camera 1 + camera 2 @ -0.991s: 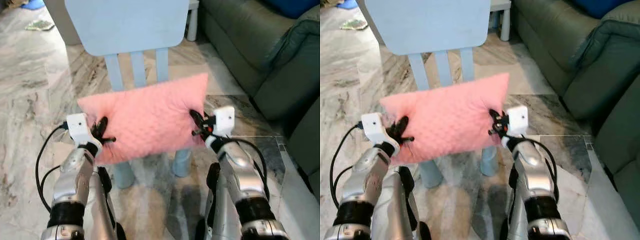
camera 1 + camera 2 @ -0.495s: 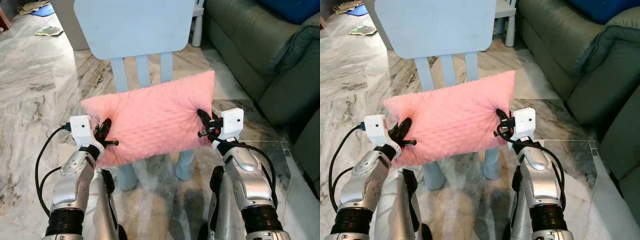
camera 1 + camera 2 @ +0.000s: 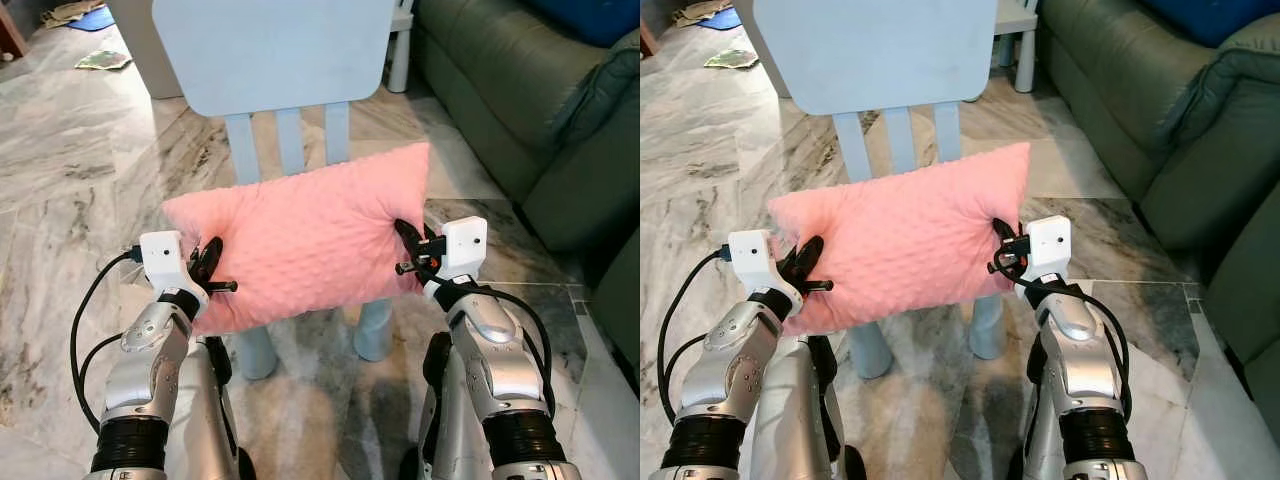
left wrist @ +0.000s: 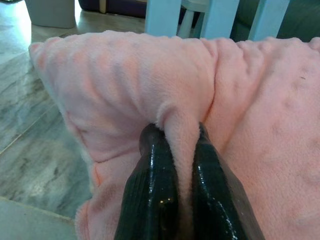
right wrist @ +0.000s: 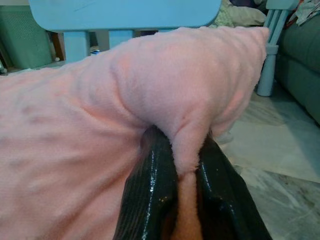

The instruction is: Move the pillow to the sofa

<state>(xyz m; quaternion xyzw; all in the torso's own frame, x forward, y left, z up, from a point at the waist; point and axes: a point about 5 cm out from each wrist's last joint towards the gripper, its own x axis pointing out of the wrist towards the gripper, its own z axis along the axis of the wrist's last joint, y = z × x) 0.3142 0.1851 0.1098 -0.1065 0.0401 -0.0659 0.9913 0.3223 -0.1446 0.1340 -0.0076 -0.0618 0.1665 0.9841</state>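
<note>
Marble floor and a pale blue chair (image 3: 270,50) lie ahead while the pink pillow (image 3: 300,240) hangs crosswise between the left hand (image 3: 212,272) and right hand (image 3: 405,250), each pinching an end fold, with the green sofa (image 3: 500,90) off to the right, nearer the right arm.

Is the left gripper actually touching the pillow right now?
Touching. In the left wrist view, the left gripper pinches a fold of the pink pillow between both black fingers.

No lettering, label, brand or number can be read anywhere, as far as these views allow.
</note>
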